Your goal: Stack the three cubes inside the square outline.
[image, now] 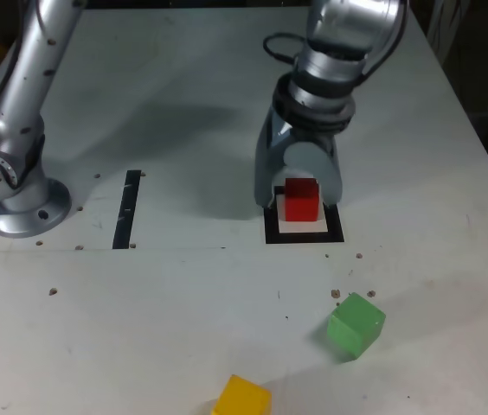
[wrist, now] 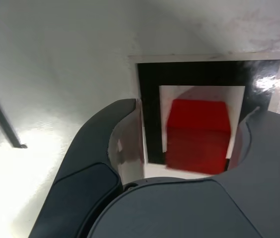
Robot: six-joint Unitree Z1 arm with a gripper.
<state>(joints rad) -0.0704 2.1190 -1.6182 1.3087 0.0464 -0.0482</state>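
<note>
surface (image: 227,311): i see a pale, speckled top carrying everything.
arm (image: 339,52): silver, reaching down over the square outline; its base sits at the exterior view's left.
pincer (image: 300,192): dark jaws parted, standing either side of the red cube with a gap showing on each side in the wrist view; nothing gripped.
black strip (image: 127,209): narrow, flat, between base and outline.
square outline (image: 272,232): black frame, white centre.
green cube (image: 356,324): near edge, well apart from the outline.
red cube (image: 301,199): resting on the outline's white centre.
yellow cube (image: 242,398): at the frame's bottom edge, partly cut off.
</note>
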